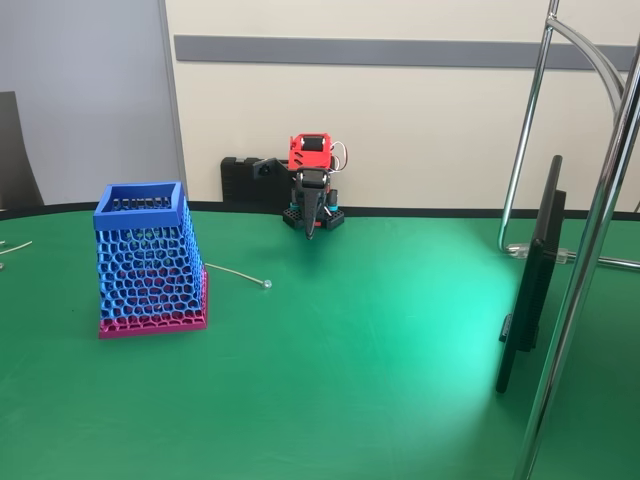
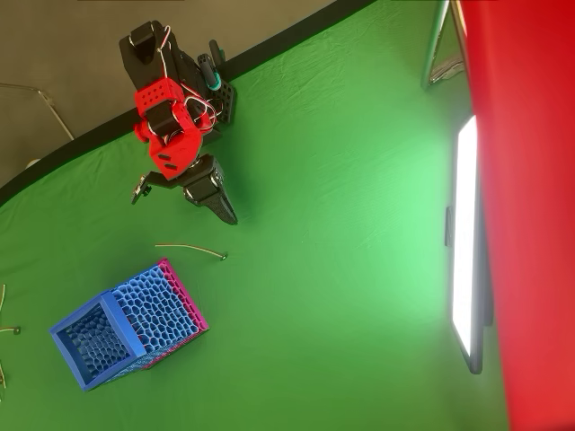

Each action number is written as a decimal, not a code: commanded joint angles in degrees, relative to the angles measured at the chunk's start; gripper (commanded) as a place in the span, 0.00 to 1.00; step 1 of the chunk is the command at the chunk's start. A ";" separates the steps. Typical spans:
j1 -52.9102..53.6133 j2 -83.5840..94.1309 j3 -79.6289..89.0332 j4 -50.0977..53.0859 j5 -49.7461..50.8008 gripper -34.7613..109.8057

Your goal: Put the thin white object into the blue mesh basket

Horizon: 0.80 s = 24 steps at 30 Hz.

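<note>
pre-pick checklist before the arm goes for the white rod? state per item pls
1. Thin white object lies flat on the green table, nothing on top of it: ok.
2. Rod is apart from the blue mesh basket in the overhead view: ok.
3. Basket upright, mouth open upward: ok.
4. Gripper empty, away from the rod: ok.
5. Jaws open wide enough for the rod: not ok, they look shut.
6. Bead end points away from the basket: ok.
</note>
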 commanded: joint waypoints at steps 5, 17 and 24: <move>-0.62 0.44 0.44 -0.35 -0.44 0.24; -0.62 0.44 0.44 -0.18 -0.09 0.24; -0.44 0.44 0.44 -0.18 0.35 0.24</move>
